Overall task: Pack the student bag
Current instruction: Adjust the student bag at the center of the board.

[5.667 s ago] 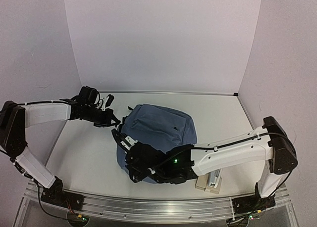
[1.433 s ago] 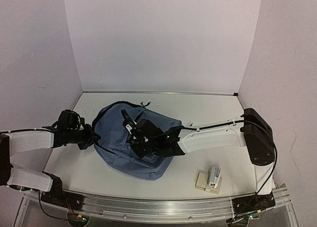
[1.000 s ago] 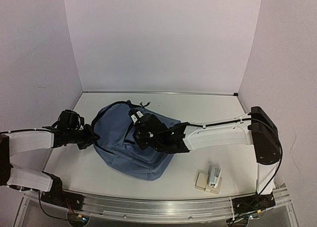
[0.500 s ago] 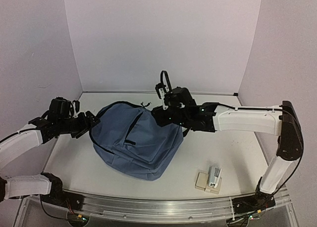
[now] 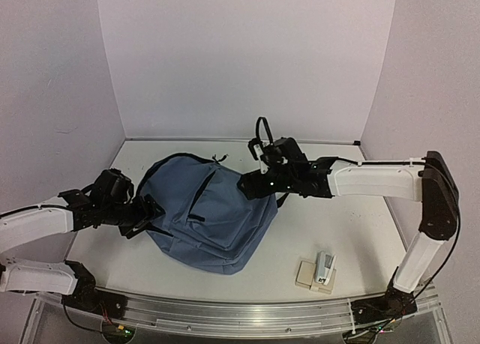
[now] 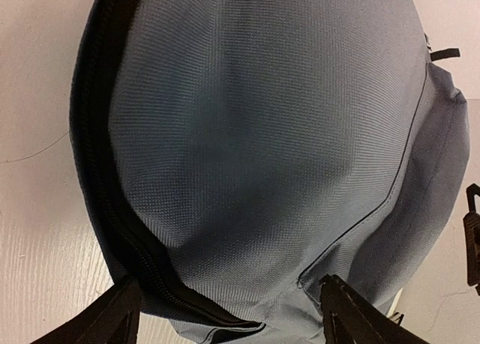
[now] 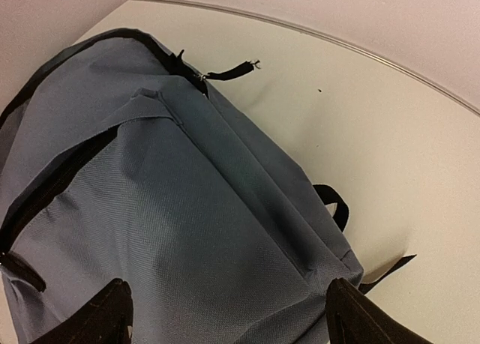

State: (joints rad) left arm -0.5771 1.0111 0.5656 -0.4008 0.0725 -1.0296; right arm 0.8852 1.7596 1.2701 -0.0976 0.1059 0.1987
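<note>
Both pincers have let go within the last second. The left gripper [image 6: 229, 288] hangs with fingers spread wide over the bag's rounded end, nothing between them. The right gripper [image 7: 225, 303] likewise stands released above the bag's far side. Beneath them the large soft slate-blue fabric backpack [image 5: 206, 216] lies slumped on the white table [image 5: 345, 216], front pockets up, left of centre, where they dragged and turned it. I judge the repositioning unfinished; gripping the bag again and shifting it looks next. A small white-and-tan object [image 5: 318, 272] waits near the front right.
</note>
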